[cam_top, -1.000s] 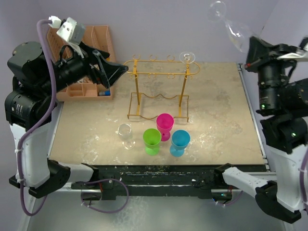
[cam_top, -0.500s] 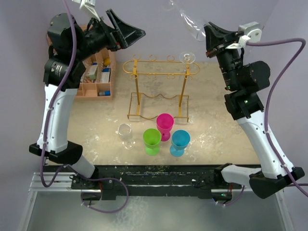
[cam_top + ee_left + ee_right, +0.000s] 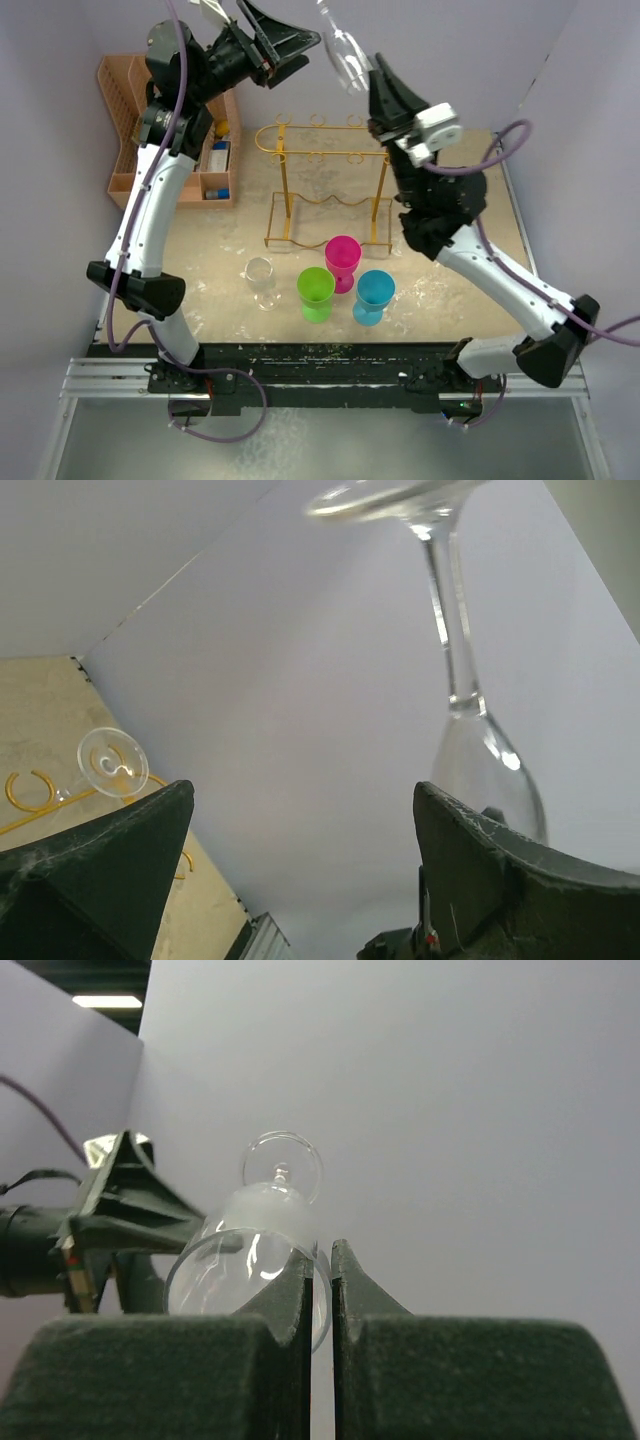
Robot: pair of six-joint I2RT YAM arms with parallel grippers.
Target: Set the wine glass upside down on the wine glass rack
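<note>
while poised high over the far side of the counter (image 3: 200, 240), grips the wine glass (image 3: 345, 55) by the bowl wall in the right tool (image 3: 320, 1260), pressed almost together on the rim. holds it tilted, foot up, bowl down, well above the gold wine glass rack (image 3: 283, 185) and clear of its rail. shows the left tool (image 3: 302, 792) spread wide just beside the glass, touching nothing. below, near the rack's base: an upright clear glass (image 3: 260, 280), pink cup (image 3: 342, 260), green cup (image 3: 316, 292), blue cup (image 3: 374, 295). far left, a peach organiser (image 3: 125, 150).
</note>
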